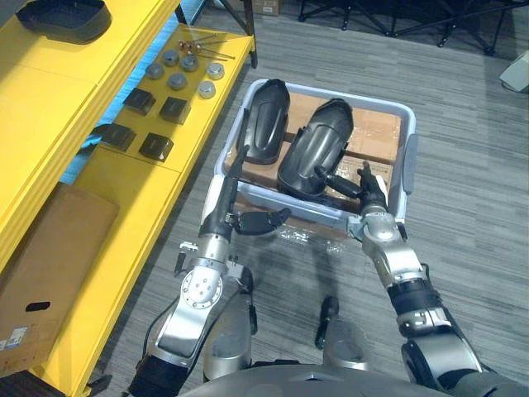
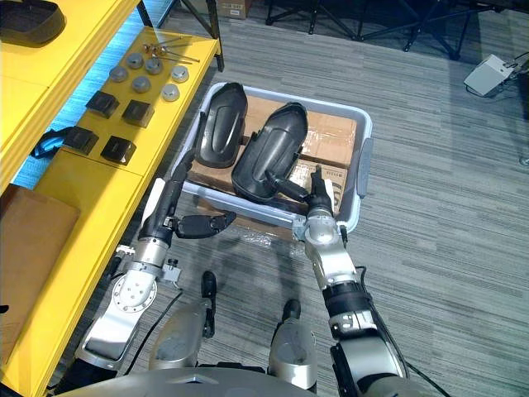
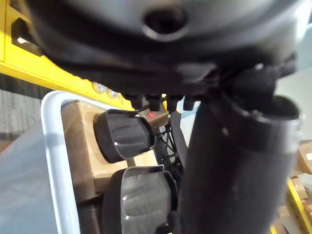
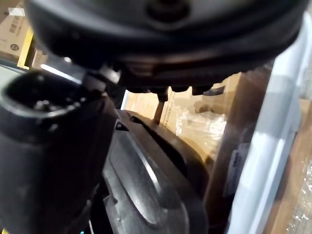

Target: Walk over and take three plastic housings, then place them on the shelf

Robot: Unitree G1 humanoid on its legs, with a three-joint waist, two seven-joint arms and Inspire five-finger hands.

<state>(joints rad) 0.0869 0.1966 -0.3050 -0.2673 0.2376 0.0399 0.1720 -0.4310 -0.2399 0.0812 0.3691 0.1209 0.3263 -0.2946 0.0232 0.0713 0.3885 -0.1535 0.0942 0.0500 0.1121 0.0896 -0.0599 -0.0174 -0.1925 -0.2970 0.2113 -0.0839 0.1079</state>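
Two black plastic housings lie side by side on cardboard in a grey bin [image 1: 407, 116] on the floor: the left housing [image 1: 264, 120] and the right housing [image 1: 314, 145]. A third black housing [image 1: 66, 18] rests on the yellow shelf's top level at the far left. My left hand [image 1: 227, 198] is open at the bin's near left corner, fingers straight along the rim, thumb pointing right. At the near right rim, my right hand [image 1: 372, 198] is open, its thumb reaching toward the right housing's near end [image 4: 146, 190]. Neither hand holds anything.
The yellow shelf [image 1: 207, 124] runs along my left, carrying several round metal parts [image 1: 178, 80] and black square blocks [image 1: 157, 146]. A cardboard box [image 1: 41, 256] sits on its lower level. Chair legs [image 1: 446, 29] stand at the back; a white object [image 2: 494, 73] lies far right.
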